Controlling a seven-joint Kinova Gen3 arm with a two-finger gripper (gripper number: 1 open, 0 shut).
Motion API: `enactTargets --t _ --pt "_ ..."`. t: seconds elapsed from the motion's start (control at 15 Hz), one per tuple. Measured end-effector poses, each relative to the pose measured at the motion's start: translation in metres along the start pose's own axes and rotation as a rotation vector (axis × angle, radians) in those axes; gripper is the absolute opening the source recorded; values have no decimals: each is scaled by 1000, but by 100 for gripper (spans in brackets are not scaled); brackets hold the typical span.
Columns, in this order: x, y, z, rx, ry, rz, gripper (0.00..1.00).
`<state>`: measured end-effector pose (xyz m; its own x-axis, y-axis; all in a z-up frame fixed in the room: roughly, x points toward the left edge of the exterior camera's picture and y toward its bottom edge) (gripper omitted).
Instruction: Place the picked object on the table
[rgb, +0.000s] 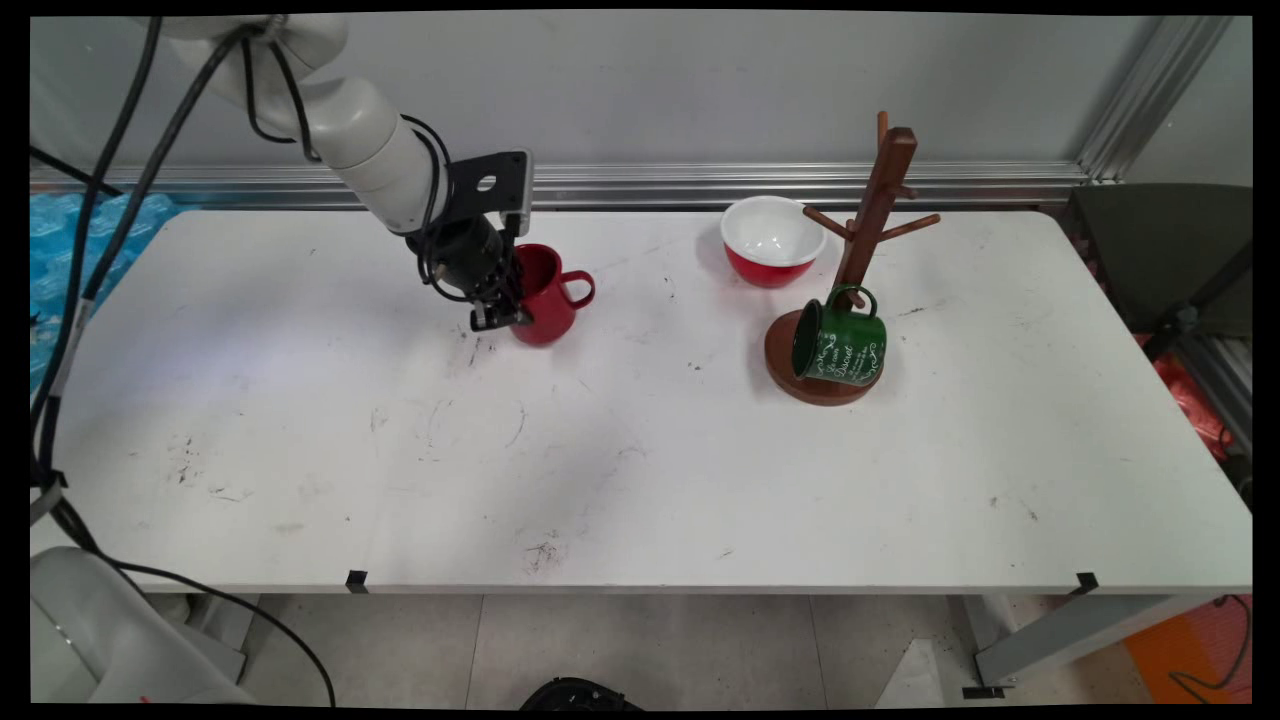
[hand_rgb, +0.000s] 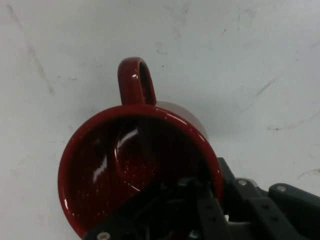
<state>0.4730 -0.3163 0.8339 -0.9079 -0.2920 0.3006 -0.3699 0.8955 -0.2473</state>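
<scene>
Hand view looks straight down into a red mug (hand_rgb: 135, 170), its glossy inside filling the lower left of the frame and its handle (hand_rgb: 135, 82) pointing toward the top of the picture; the gripper (hand_rgb: 200, 200) straddles the mug's rim, one finger reaching down inside the cup and the other lying outside the wall, so the rim sits between them, which reads as a grasp clenched on the mug's wall (the actual contact of the pads is hidden by the linkage, so this is a judgement). In the main view the gripper (rgb: 500, 300) comes down at a slant from the upper left onto the near-left side of the red mug (rgb: 545, 295), which stands upright on the white table (rgb: 640, 480) with its handle (rgb: 580, 290) turned to the right, away from the fingers, probably why the rim is taken on the opposite side. Well apart to the right stands a wooden mug tree (rgb: 860, 260), a green mug (rgb: 840, 345) hanging tilted from a low peg over its round base, and just behind it a red bowl (rgb: 772, 240) with a white inside rests on the table.
</scene>
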Motion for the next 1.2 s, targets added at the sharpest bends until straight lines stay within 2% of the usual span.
enactTargets --t 0.6,0.67,1.2 --pt "7 4 10 4 -4 -15 0" --pt "7 5 11 5 -2 -16 100" --pt "14 5 11 12 15 -19 100"
